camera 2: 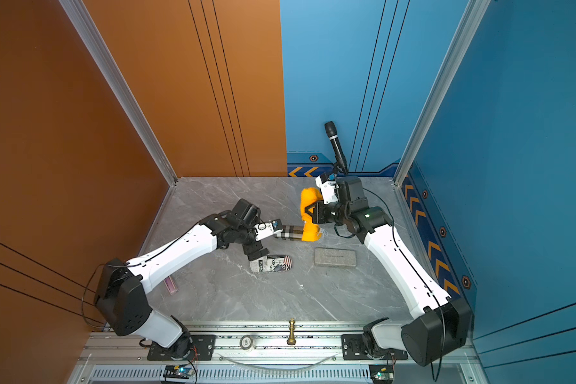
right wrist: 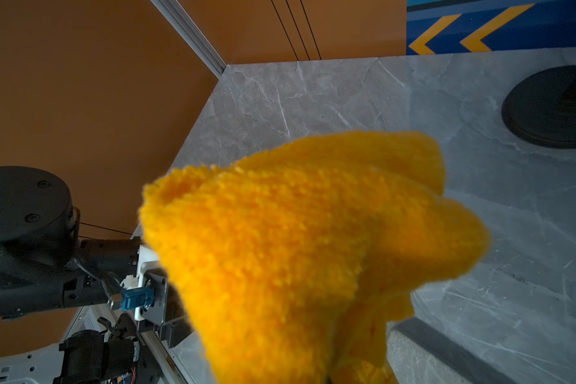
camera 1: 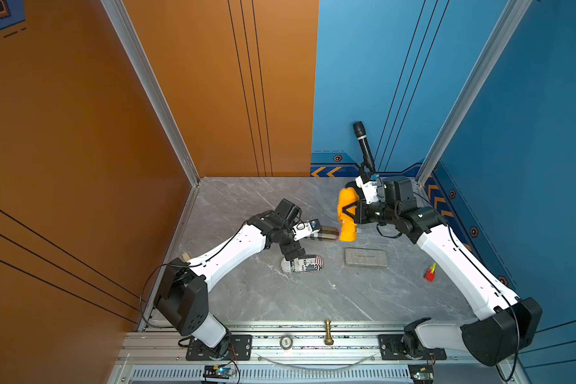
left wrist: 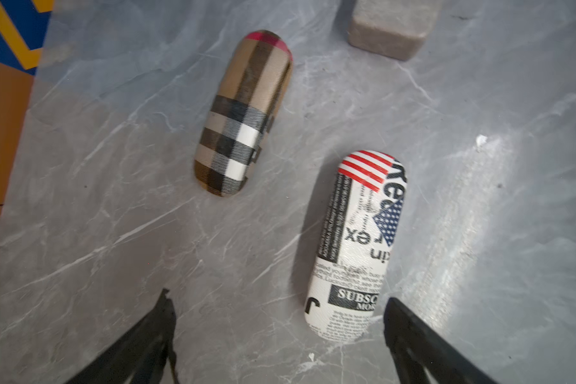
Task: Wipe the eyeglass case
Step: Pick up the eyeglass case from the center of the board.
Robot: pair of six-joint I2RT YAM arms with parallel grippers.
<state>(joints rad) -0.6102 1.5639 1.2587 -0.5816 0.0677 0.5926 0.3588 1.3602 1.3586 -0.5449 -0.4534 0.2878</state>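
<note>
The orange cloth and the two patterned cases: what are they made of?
The orange cloth looks like fluffy microfibre or terry: nubbly pile all over. The plaid case seems a hard shell under printed, fabric-textured covering; fine weave lines show. The newspaper-print case looks similar but smoother, with a slight sheen.

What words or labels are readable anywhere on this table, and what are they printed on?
"SUBSC", cut off at the curve: black box on the newspaper-print case.
"MOR", cut off: same box, the line below.
"ex" and "in": large black letters on the same case.
Fine columns of print on that case: too small to read.
Faint line on the grey case: too small to read.
Plaid case: no text visible.
</note>
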